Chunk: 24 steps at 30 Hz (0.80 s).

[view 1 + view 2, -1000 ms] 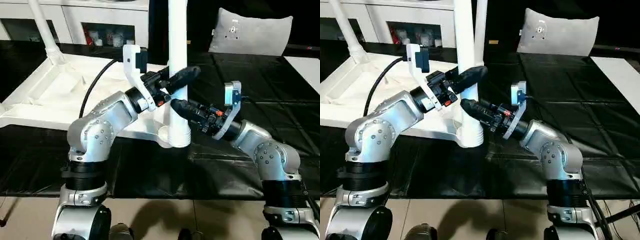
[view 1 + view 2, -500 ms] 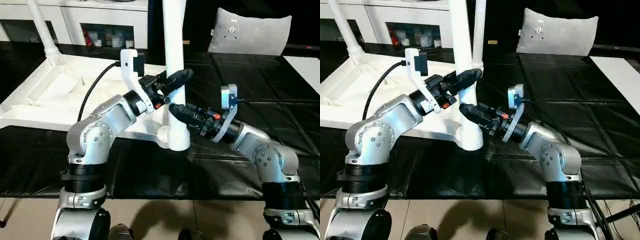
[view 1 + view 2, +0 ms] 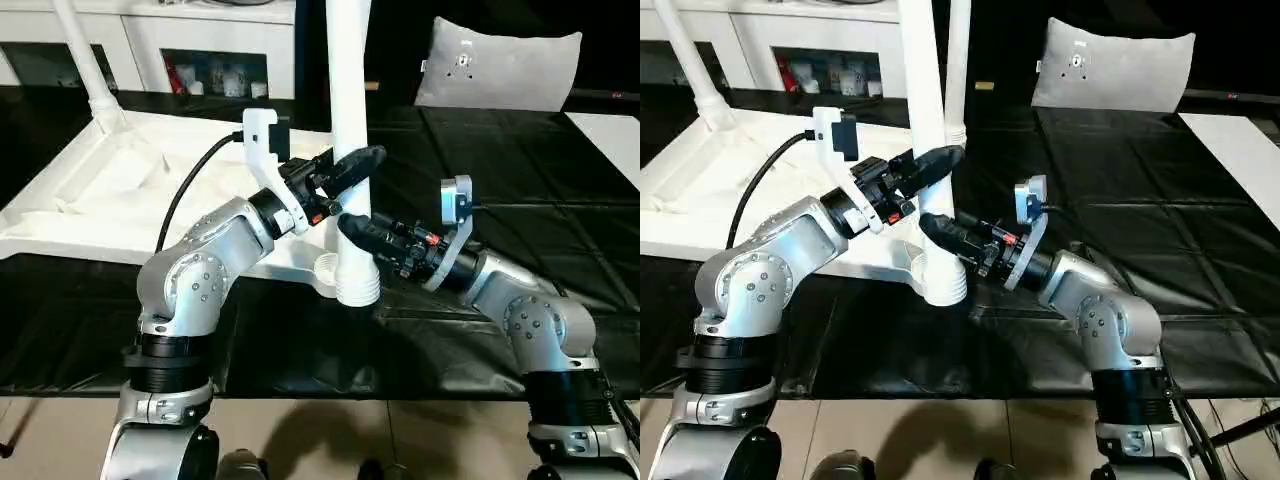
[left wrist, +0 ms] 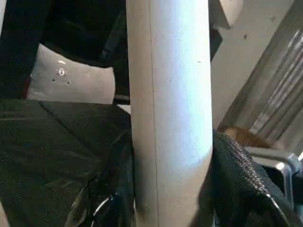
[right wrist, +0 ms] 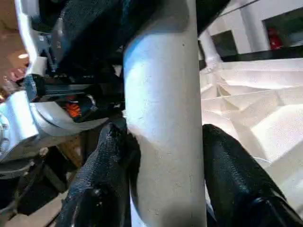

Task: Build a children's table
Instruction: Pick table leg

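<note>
Left claw (image 3: 352, 168) and right claw (image 3: 352, 228) both gripping one upright leg (image 3: 348, 90), two legs standing on upturned table (image 3: 130, 180)

Black-sheeted bench (image 3: 560, 140), grey cushion (image 3: 497, 67) at its far edge, white cabinet (image 3: 180, 40) with open shelves of small items behind, beige tiled floor (image 3: 330, 440) below
</note>
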### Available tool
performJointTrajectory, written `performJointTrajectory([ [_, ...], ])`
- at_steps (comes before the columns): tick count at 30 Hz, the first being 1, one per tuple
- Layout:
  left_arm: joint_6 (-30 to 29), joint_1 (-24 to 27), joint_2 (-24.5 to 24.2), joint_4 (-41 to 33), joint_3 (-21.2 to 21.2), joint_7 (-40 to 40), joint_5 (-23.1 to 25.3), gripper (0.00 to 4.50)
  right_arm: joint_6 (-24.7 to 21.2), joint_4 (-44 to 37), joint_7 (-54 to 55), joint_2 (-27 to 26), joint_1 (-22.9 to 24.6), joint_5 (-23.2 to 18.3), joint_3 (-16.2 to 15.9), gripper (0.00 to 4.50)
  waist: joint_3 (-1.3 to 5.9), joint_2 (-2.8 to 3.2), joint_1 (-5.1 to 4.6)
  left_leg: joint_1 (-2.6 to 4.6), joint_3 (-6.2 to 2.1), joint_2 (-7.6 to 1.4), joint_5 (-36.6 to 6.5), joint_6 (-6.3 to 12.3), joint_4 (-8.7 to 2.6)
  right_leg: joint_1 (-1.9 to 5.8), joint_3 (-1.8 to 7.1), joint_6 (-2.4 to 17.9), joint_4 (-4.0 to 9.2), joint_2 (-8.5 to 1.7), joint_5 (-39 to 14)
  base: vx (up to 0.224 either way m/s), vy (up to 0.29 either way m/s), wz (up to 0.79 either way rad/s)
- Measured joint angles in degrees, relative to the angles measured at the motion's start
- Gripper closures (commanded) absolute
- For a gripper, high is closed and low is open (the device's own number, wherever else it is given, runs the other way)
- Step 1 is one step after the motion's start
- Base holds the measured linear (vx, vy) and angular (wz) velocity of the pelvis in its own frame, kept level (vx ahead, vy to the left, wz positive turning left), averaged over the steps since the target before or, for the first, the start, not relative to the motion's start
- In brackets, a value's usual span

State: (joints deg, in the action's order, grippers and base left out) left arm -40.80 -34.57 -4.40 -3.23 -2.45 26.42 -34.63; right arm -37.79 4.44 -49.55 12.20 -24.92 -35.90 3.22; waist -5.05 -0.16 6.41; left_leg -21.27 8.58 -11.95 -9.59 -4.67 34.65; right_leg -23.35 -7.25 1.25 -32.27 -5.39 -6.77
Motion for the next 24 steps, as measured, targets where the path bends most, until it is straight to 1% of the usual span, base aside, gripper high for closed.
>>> performJointTrajectory([
  [2,0.5,-0.1,-0.8,0.1,0.9,-0.6,2.0,2.66,0.4,0.0,1.7,0.0,0.0,0.5,0.2,1.92,0.04,0.07,-0.1,0.02,0.0,0.0,0.0,0.0,-0.01,0.01,0.0,0.0,0.0,0.0,0.0,0.0,0.0,0.0],
  [3,0.5,-0.1,-1.2,0.3,1.0,-0.7,2.5,2.67,0.5,0.0,2.2,0.1,-0.1,0.5,0.4,1.71,0.06,0.09,-0.17,0.03,0.0,0.01,0.0,0.0,-0.01,0.01,-0.01,0.0,0.0,0.0,0.0,0.0,0.0,0.0],
  [5,0.5,-0.1,-2.0,0.3,1.3,-0.6,3.3,2.68,0.4,0.0,2.7,1.1,-0.2,0.7,0.3,1.51,0.08,0.13,-0.25,0.04,0.0,0.01,0.0,0.0,-0.01,0.01,-0.01,0.0,0.0,0.0,0.0,0.0,0.0,0.0],
  [8,0.5,-0.1,-3.2,0.3,1.8,0.1,3.4,2.68,-1.0,0.0,2.6,3.5,-0.4,0.8,0.4,1.39,0.1,0.13,-0.22,0.07,0.01,0.02,0.0,0.0,0.0,0.04,0.0,0.0,0.01,0.0,0.0,0.0,0.0,0.0],
  [9,0.5,-0.2,-3.6,0.3,2.4,0.9,3.4,2.68,-2.1,0.0,1.8,4.4,-0.5,0.6,0.4,1.07,0.11,0.12,-0.19,0.07,0.01,0.02,0.0,0.0,0.0,0.05,-0.01,0.0,0.01,0.0,0.0,0.0,0.0,0.0],
  [10,0.4,-0.4,-3.7,0.3,2.8,1.5,3.4,2.68,-3.0,0.0,0.9,5.2,-0.5,0.6,0.1,1.07,0.11,0.11,-0.14,0.07,0.01,0.02,0.0,0.0,0.0,0.06,0.0,0.0,0.01,0.0,0.0,0.0,0.0,0.0],
  [12,-0.3,-0.8,-4.0,0.1,3.7,2.9,3.2,2.68,-4.5,0.0,-0.7,7.0,-1.1,0.5,-0.7,0.99,0.11,0.11,-0.13,0.07,0.01,0.02,0.0,0.0,0.0,0.06,0.0,0.0,0.01,0.0,0.0,0.0,0.0,0.0],
  [13,-0.4,-0.9,-4.2,0.0,3.9,3.4,3.2,2.68,-4.7,0.0,-1.3,7.5,-1.6,0.5,-1.2,0.73,0.11,0.11,-0.14,0.08,0.01,0.02,0.0,0.0,0.0,0.06,0.0,0.0,0.01,0.0,0.0,0.0,0.0,0.0],
  [14,-0.5,-0.9,-4.3,-0.2,4.2,3.7,3.2,2.68,-4.9,0.0,-2.1,8.2,-2.1,0.5,-1.8,0.73,0.12,0.1,-0.15,0.09,0.02,0.02,0.0,0.0,-0.01,0.06,0.0,0.0,0.01,0.0,0.0,0.0,0.0,0.0],
  [15,-0.7,-1.0,-4.3,-0.5,4.8,4.3,3.0,2.68,-5.3,0.1,-2.9,8.8,-2.4,0.5,-2.1,0.59,0.14,0.06,-0.16,0.11,0.02,0.01,0.0,0.0,-0.01,0.07,-0.01,0.0,0.01,0.0,0.0,0.0,0.0,0.0],
  [17,-1.1,-1.0,-4.4,-1.1,5.3,5.0,2.8,2.68,-5.8,0.2,-3.8,9.3,-2.8,0.5,-2.6,0.53,0.14,0.06,-0.2,0.11,0.03,0.01,0.0,0.0,-0.01,0.07,-0.01,0.0,0.01,0.0,0.0,0.0,0.0,0.0],
  [20,-1.4,-1.0,-4.6,-2.0,5.7,6.0,2.2,2.68,-6.1,0.9,-4.8,9.2,-3.2,0.6,-4.0,0.19,0.15,0.04,-0.22,0.1,0.04,0.01,0.0,0.0,-0.03,0.07,-0.01,0.0,0.01,0.0,0.0,0.0,0.0,0.0],
  [24,-2.0,-1.0,-4.4,-3.1,6.4,7.3,0.8,2.68,-6.2,1.5,-6.7,9.3,-4.4,1.0,-6.0,0.15,0.2,-0.03,-0.17,0.1,0.05,0.0,0.0,0.0,-0.02,0.07,0.0,0.0,0.01,0.0,0.0,0.0,0.0,0.0],
])
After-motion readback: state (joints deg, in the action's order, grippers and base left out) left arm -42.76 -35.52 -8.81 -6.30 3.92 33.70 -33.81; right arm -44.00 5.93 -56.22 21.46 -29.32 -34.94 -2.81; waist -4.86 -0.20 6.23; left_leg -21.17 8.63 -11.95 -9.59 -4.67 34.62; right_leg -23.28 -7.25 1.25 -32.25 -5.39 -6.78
